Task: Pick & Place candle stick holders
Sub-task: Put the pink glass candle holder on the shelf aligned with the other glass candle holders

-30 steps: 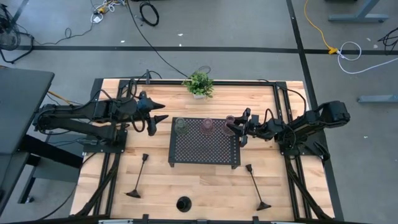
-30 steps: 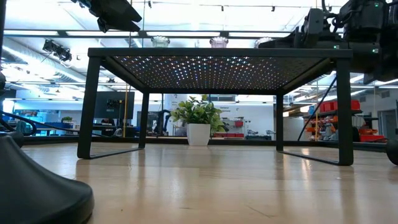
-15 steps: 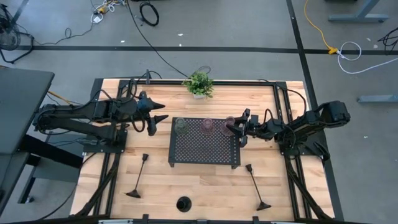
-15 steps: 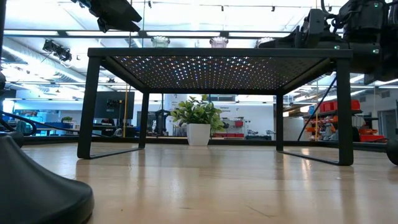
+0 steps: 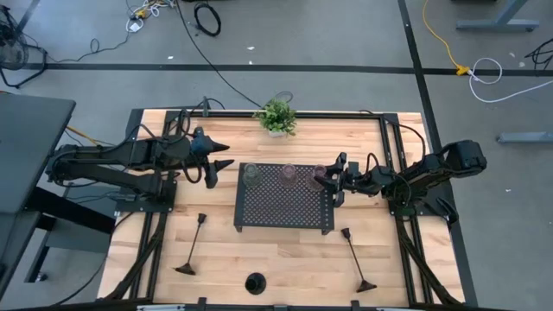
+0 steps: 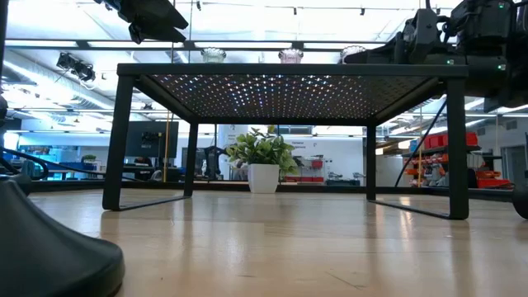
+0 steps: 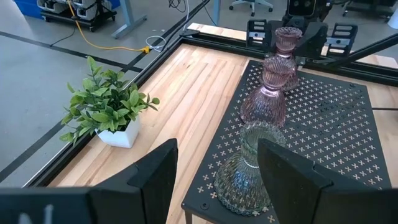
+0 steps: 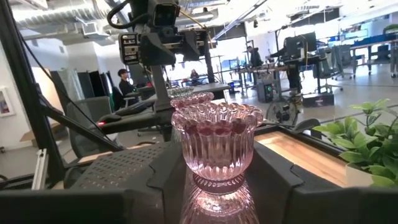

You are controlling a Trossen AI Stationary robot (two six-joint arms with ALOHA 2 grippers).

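Pinkish glass holder [image 5: 318, 176] on tray [image 5: 283, 212], right end effector [image 5: 333, 181] now spread, backed slightly

Robotics lab: concrete floor [image 5: 328, 34], loose cables [image 5: 203, 17], workstations behind.

3 ribbed, glossy glass holders [image 7: 263, 93] on a matt black perforated metal tray [image 5: 285, 207]; pale wood table [image 5: 285, 259].

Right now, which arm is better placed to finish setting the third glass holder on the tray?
The right: its end effector is at the pinkish holder on the tray. The left end effector waits at the tray's other end.
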